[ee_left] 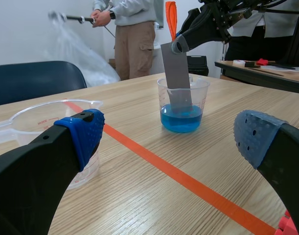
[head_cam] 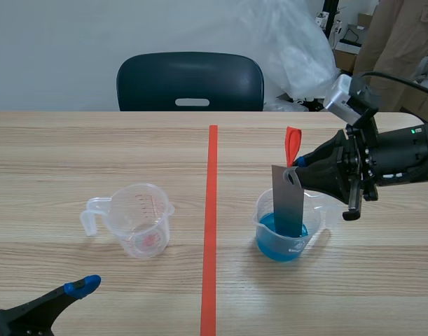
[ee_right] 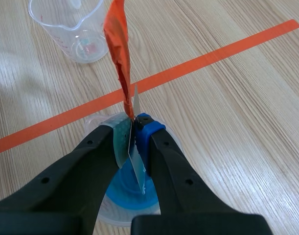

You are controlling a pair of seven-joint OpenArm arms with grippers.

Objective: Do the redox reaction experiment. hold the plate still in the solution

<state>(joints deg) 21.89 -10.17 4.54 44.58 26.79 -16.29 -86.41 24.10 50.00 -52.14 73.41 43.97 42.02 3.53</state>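
- Wooden table (head_cam: 94, 154) with an orange-red tape line down its middle; a dark blue chair (head_cam: 190, 80) stands behind.
- Right gripper (ee_right: 134, 129) is clamped on the top of a grey metal plate (head_cam: 288, 203) bearing an orange-red ribbon (head_cam: 292, 145).
- The plate's lower end dips into blue solution (head_cam: 284, 246) in a clear cup (head_cam: 314, 210).
- Left gripper (ee_left: 171, 134) hangs low, fingers spread and holding nothing, near a clear measuring jug (head_cam: 136, 218).

Likely lab: beaker (head_cam: 284, 246), taped table (head_cam: 94, 154).
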